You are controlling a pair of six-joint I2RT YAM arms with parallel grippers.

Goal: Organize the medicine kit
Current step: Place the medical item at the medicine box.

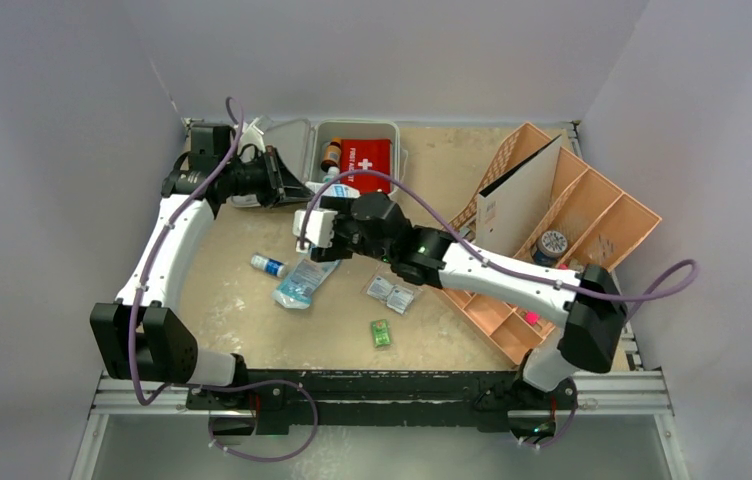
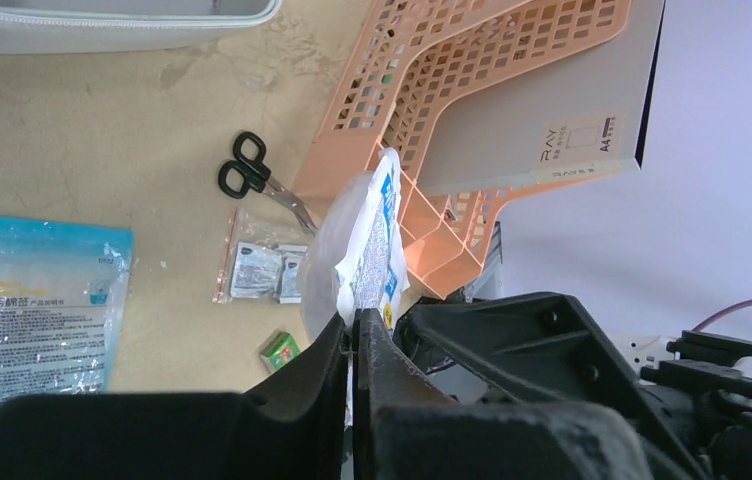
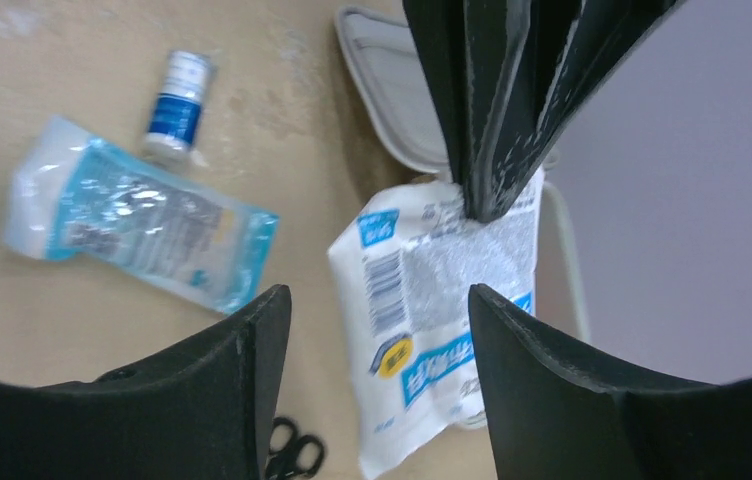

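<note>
As you view the table from above: both arms reach toward its far left part, beside the medicine kit (image 1: 295, 138).
Left gripper (image 2: 352, 326): your jaws are pressed together on the top edge of a white-and-blue sachet (image 2: 373, 238), which hangs from them above the table.
Right gripper (image 3: 377, 302): your fingers stand well apart, one on each side of the hanging sachet. A gap shows on one side, and contact on the other cannot be told.
Medicine kit: it lies open at the far edge of the table, just beyond the two grippers. A red first-aid booklet (image 1: 366, 160) and an orange bottle (image 1: 331, 154) sit in its tray.
Table items: a blue pouch (image 1: 302, 283) and a small blue-labelled bottle (image 1: 267, 265) lie near the right gripper. Paired sachets (image 1: 392, 293) and a green packet (image 1: 381, 333) lie nearer you.
Orange tray (image 1: 607, 205): it sits at the right, with black scissors (image 2: 252, 176) beside it.
</note>
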